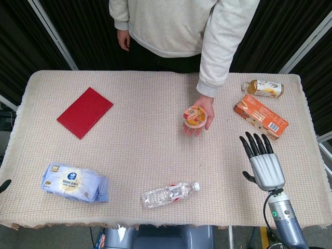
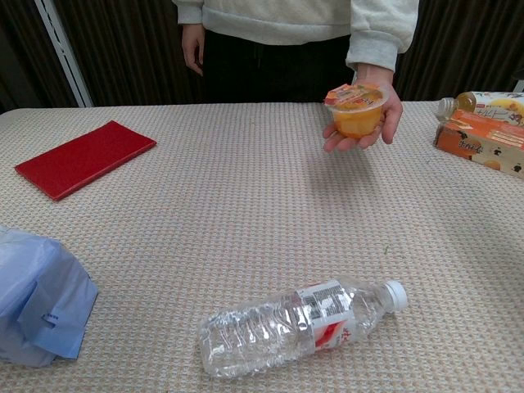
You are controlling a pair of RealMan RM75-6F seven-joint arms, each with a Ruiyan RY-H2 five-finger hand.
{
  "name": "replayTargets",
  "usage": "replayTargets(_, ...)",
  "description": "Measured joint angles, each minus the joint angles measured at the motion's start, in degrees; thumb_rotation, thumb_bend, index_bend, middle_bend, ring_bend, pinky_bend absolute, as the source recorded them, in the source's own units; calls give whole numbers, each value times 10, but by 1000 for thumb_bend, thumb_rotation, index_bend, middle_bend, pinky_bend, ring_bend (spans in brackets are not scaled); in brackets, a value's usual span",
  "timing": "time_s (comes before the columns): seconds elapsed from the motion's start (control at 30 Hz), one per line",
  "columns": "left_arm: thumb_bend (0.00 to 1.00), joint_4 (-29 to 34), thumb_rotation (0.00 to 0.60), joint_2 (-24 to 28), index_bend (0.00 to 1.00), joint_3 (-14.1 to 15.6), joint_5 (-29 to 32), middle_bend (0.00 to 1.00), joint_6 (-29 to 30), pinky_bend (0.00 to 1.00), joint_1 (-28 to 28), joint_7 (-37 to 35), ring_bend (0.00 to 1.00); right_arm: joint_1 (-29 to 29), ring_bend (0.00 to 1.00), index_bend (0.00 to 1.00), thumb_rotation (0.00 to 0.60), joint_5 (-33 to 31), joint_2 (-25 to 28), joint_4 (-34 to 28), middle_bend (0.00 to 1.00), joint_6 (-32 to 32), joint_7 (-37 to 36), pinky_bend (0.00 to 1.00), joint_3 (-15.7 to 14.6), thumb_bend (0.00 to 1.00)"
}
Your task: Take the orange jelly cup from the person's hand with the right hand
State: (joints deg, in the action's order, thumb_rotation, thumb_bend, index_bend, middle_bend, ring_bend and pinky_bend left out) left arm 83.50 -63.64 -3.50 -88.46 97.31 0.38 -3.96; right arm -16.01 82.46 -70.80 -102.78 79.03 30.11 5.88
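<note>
The orange jelly cup (image 1: 195, 116) (image 2: 358, 109) sits upright in the person's open palm (image 1: 203, 116) (image 2: 368, 123), held out over the right half of the table. My right hand (image 1: 263, 160) hovers near the table's right front, fingers straight and spread, palm down, holding nothing. It lies to the right of the cup and nearer to me, well apart from it. The chest view does not show this hand. A dark tip at the head view's left edge (image 1: 4, 185) may be my left hand, too little to judge.
An orange carton (image 1: 260, 116) (image 2: 481, 141) and a small drink bottle (image 1: 262, 88) (image 2: 483, 102) lie at the far right. A clear water bottle (image 1: 170, 194) (image 2: 299, 326) lies near the front. A red booklet (image 1: 85, 112) and a blue wipes pack (image 1: 74, 182) are on the left.
</note>
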Motion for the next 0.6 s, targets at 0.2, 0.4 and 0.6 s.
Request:
replayTargets(0.2, 0, 3, 600, 2, 0, -1, -3, 0, 2, 0, 1, -1, 0, 0, 0, 38, 600, -3, -2, 0, 0, -3, 2, 0, -2, 65)
replayTargets(0.4, 0, 6, 600, 4, 0, -2, -3, 0, 3, 0, 2, -1, 0, -2, 0, 38, 600, -2, -4, -3, 0, -8, 3, 0, -4, 65)
replayTargets(0.6, 0, 4, 600, 3, 0, -3, -2, 0, 0, 0, 2, -3, 0, -7, 0, 38, 600, -11, -7, -12, 0, -18, 1, 0, -1, 66)
